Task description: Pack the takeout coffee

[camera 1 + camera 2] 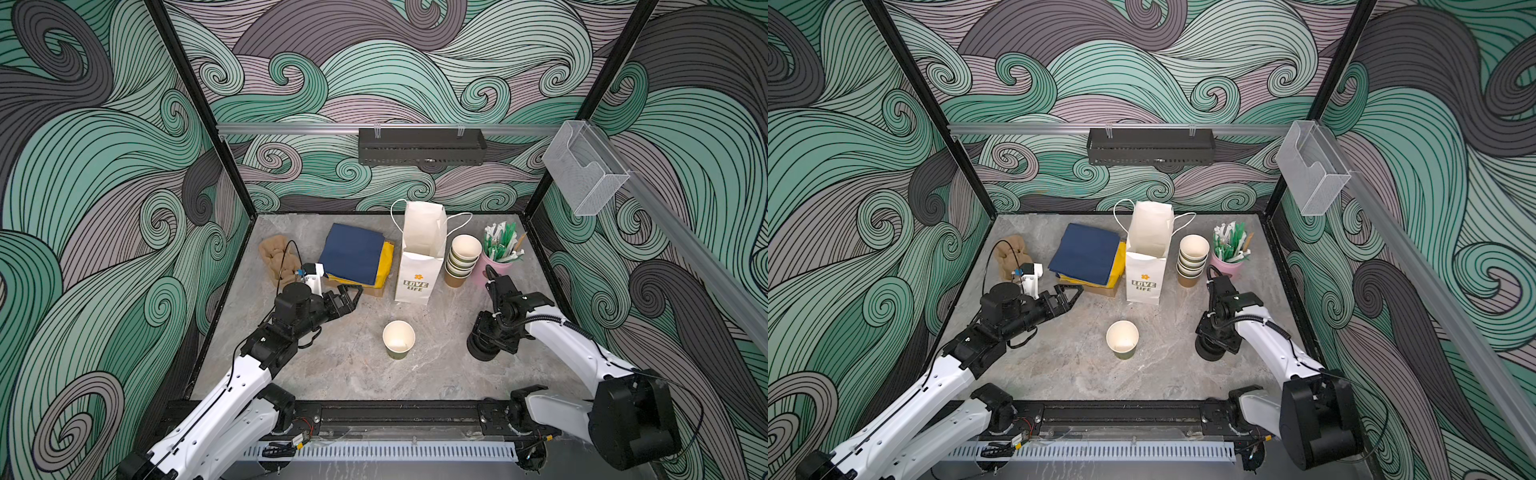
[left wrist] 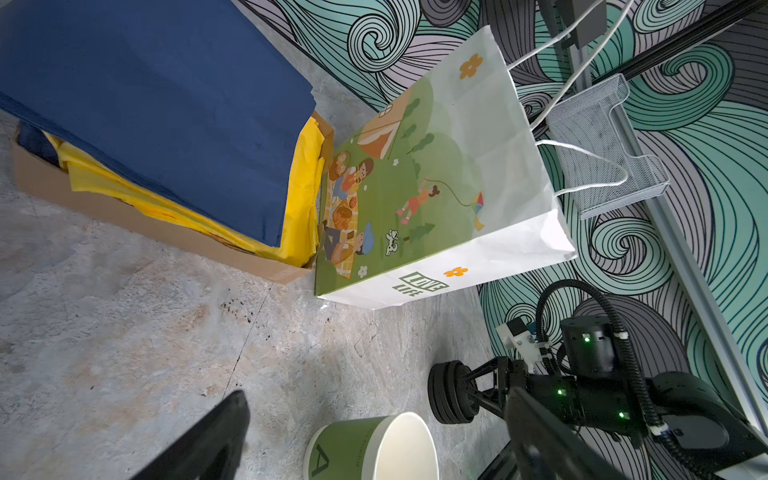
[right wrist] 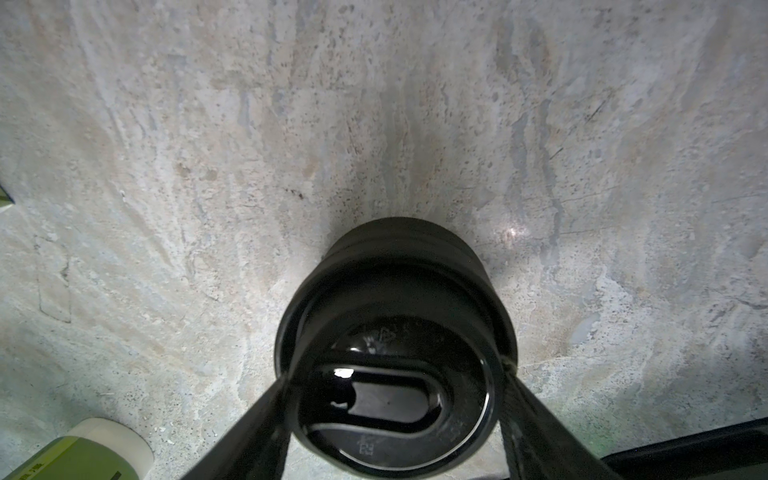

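Observation:
No takeout coffee shows in these views. A lidless green paper cup [image 1: 399,338] [image 1: 1122,338] [image 2: 374,449] stands upright mid-table. Right of it is a short stack of black sip lids [image 1: 478,353] [image 2: 451,390]. My right gripper [image 1: 488,340] [image 3: 395,372] points down over the stack, its two fingers pressed against opposite edges of the top lid [image 3: 390,407]. My left gripper [image 1: 349,295] [image 2: 376,397] hovers open and empty near the napkin box, left of the white paper bag [image 1: 419,257] [image 2: 436,187], which stands open at the back.
A cardboard box with blue and yellow napkins [image 1: 357,255] sits left of the bag. A stack of lidless cups [image 1: 461,259] and a pink cup of wrapped straws [image 1: 498,253] stand to its right. A brown pulp carrier [image 1: 276,253] lies at the far left.

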Robot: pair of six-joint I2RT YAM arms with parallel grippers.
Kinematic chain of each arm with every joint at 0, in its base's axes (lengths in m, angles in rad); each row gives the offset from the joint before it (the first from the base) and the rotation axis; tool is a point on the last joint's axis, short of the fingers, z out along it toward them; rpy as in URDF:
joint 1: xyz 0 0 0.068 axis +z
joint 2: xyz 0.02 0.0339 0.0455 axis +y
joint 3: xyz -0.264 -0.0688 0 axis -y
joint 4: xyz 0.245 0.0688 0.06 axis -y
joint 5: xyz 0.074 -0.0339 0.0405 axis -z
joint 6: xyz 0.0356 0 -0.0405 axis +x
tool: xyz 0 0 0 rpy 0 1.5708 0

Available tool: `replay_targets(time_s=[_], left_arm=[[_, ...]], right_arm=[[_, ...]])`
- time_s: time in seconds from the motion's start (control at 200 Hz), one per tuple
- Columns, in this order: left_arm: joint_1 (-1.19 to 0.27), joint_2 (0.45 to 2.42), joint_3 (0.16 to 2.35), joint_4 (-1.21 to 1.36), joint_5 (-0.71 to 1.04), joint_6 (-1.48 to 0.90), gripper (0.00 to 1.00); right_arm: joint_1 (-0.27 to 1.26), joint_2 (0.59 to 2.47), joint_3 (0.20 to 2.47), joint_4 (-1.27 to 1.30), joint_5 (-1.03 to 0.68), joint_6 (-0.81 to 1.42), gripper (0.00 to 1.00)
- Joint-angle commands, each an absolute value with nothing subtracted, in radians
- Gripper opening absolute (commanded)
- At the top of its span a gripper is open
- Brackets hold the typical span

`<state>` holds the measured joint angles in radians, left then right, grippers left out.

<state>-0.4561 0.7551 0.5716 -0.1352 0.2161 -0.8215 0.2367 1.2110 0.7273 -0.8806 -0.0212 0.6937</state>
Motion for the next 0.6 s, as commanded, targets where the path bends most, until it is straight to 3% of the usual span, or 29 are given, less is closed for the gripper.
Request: replay_targets(time_s=[0.0, 0.245, 0.595], left_arm=[[-0.467, 0.748, 0.569, -0.135, 0.206, -0.803, 0.98], [-0.467, 0.747, 0.569, -0.139, 0.207, -0.802, 0.99], [-0.466, 0.776, 0.578, -0.132, 0.251, -0.800, 0.98]], right_arm=[[0.241, 1.219, 0.718, -0.871, -0.024, 0.717, 0.72], [0.241, 1.159, 0.764, -0.947, -0.007, 0.695, 0.65], [0.255, 1.090, 0.816, -1.039, 0.016, 0.612, 0.65]])
